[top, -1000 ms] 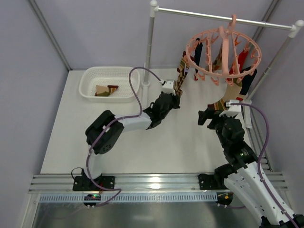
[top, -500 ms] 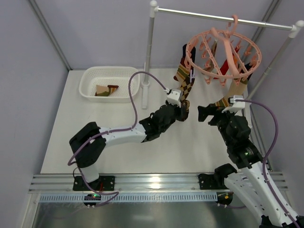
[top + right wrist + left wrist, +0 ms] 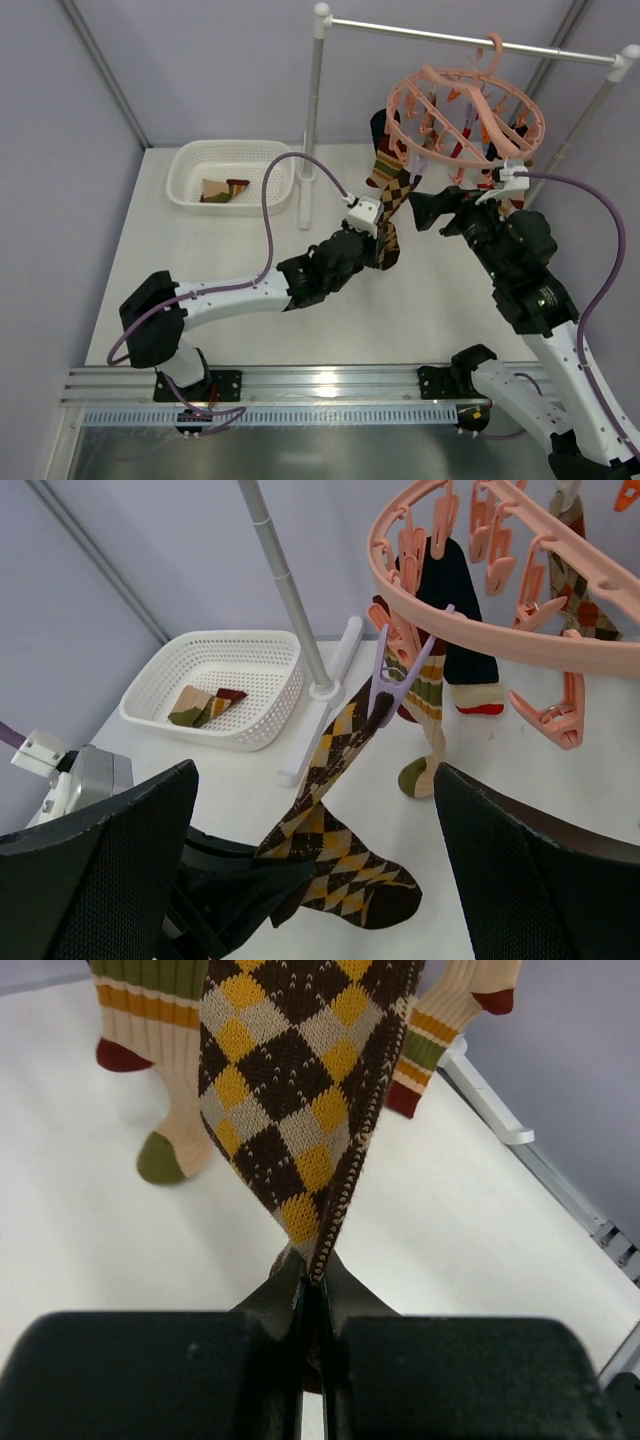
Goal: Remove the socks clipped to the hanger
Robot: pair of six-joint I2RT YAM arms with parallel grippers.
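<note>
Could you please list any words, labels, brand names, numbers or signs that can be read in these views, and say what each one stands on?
None: no view shows any readable text.
The argyle sock, the striped socks, the pink hanger and the white basket show only patterns or plain surfaces, with no lettering that I can make out.

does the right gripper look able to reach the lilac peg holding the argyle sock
Probably yes: the right gripper is open and the lilac peg hangs ahead of it, nothing between. The left gripper pinches the argyle sock lower down, clear of the peg.
</note>
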